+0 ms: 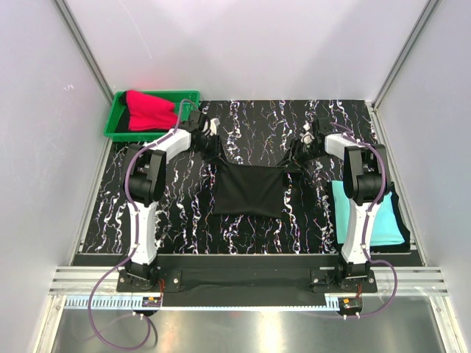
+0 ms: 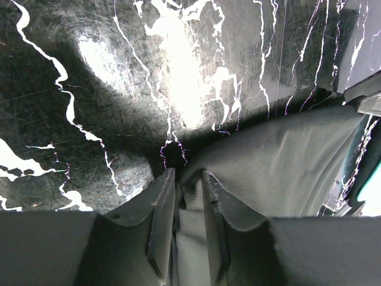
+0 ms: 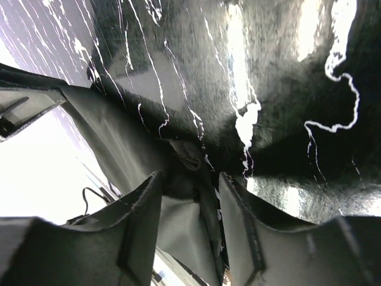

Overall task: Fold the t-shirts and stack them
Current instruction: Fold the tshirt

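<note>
The black cloth t-shirt (image 1: 250, 190) lies in the middle of the black marbled desk (image 1: 176, 213), far corners still down. The left claw (image 2: 184, 176), nearly closed, is closing on one corner; the right claw (image 3: 190, 179), slightly wider, is closing on the other. A turquoise cloth t-shirt (image 1: 386, 224) lies by the right edge.

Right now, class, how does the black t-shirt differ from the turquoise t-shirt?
The black t-shirt lies centrally; the turquoise t-shirt sits far right. The black one has the left hand and right hand closing at its far corners; no hand holds the turquoise one. Both are plain cloth.
</note>
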Controlling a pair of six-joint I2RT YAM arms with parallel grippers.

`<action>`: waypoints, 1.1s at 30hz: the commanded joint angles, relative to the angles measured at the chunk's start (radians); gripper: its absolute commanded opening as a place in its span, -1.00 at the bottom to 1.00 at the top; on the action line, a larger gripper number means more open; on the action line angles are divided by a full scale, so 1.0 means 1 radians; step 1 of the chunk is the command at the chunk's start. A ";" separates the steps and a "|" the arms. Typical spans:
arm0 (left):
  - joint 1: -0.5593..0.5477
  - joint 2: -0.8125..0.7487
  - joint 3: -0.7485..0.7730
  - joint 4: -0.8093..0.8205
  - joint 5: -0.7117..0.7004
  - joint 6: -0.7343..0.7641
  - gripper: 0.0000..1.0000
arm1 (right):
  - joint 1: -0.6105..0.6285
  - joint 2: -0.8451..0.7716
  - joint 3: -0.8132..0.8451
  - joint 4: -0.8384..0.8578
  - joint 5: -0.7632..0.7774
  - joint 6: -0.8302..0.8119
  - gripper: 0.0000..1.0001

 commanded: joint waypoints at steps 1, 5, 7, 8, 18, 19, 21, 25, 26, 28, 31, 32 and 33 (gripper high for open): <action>-0.001 -0.013 0.015 0.045 0.034 -0.007 -0.47 | 0.006 -0.052 -0.024 0.049 -0.030 0.000 -0.06; -0.001 -0.018 0.016 0.043 0.041 -0.010 -0.63 | 0.006 -0.049 -0.015 0.067 -0.050 0.016 -0.52; 0.001 -0.027 0.013 0.043 0.047 -0.011 -0.72 | 0.008 -0.051 -0.003 0.069 -0.059 0.023 -0.71; 0.001 -0.033 0.012 0.043 0.044 -0.013 -0.77 | 0.008 -0.049 0.009 0.067 -0.060 0.025 -0.81; 0.007 -0.200 -0.053 -0.024 0.028 -0.090 -1.00 | 0.014 -0.212 -0.072 0.043 -0.090 0.085 -0.99; 0.007 -0.209 -0.067 -0.029 0.030 -0.093 -1.00 | 0.014 -0.231 -0.079 0.043 -0.090 0.080 -0.99; 0.007 -0.249 -0.082 -0.036 0.031 -0.099 -1.00 | 0.014 -0.256 -0.101 0.040 -0.087 0.076 -1.00; 0.007 -0.323 -0.113 -0.079 0.004 -0.105 -1.00 | 0.017 -0.284 -0.119 0.035 -0.104 0.083 -1.00; 0.006 -0.337 -0.128 -0.090 -0.005 -0.106 -1.00 | 0.019 -0.290 -0.119 0.034 -0.106 0.083 -1.00; 0.007 -0.376 -0.148 -0.114 -0.038 -0.117 -1.00 | 0.025 -0.298 -0.116 0.032 -0.113 0.089 -1.00; 0.007 -0.389 -0.171 -0.124 -0.042 -0.123 -1.00 | 0.032 -0.294 -0.097 0.032 -0.118 0.094 -1.00; 0.007 -0.383 -0.174 -0.125 -0.048 -0.125 -1.00 | 0.034 -0.291 -0.090 0.032 -0.115 0.094 -1.00; 0.007 -0.378 -0.176 -0.127 -0.056 -0.122 -1.00 | 0.036 -0.279 -0.084 0.032 -0.112 0.097 -1.00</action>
